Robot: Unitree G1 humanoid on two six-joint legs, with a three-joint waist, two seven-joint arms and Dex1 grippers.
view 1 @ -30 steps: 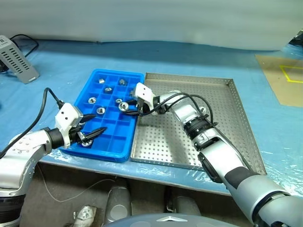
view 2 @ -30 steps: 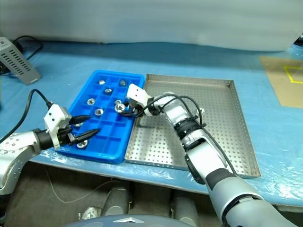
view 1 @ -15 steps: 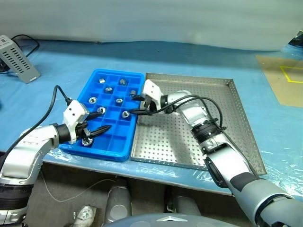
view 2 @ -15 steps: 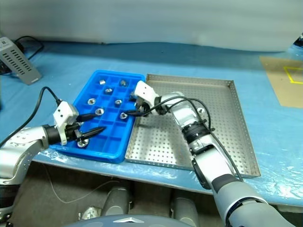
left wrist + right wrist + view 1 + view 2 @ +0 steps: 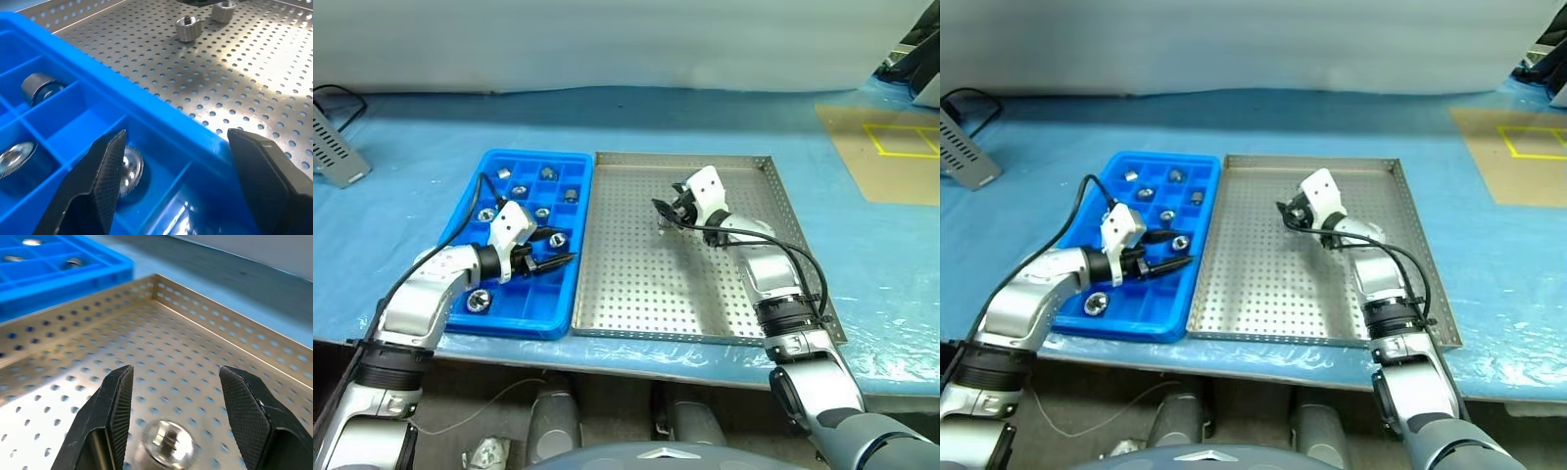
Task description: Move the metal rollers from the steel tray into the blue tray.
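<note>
The blue tray [image 5: 514, 327] lies left of the steel tray [image 5: 636, 284], rims touching. Several metal rollers [image 5: 558, 238] sit in the blue tray's compartments. My left gripper [image 5: 558, 247] hovers open and empty over the blue tray's right side, one roller [image 5: 130, 169] just beneath its left finger. Two rollers [image 5: 188, 28] lie on the steel tray's perforated floor. My right gripper [image 5: 661, 215] hangs open over the steel tray's middle back. A roller [image 5: 166, 446] rests on the floor just below and between its fingers, apart from both.
A grey box [image 5: 333, 152] sits at the far left on the blue table cover. A brown sheet with yellow tape [image 5: 881, 147] lies at the back right. The table's front edge runs just below both trays. A black cable loops off my left wrist.
My right gripper let a roller go into the blue tray, opened and swung right over the steel tray. My left gripper reached further in over the blue tray. The camera has also shifted.
</note>
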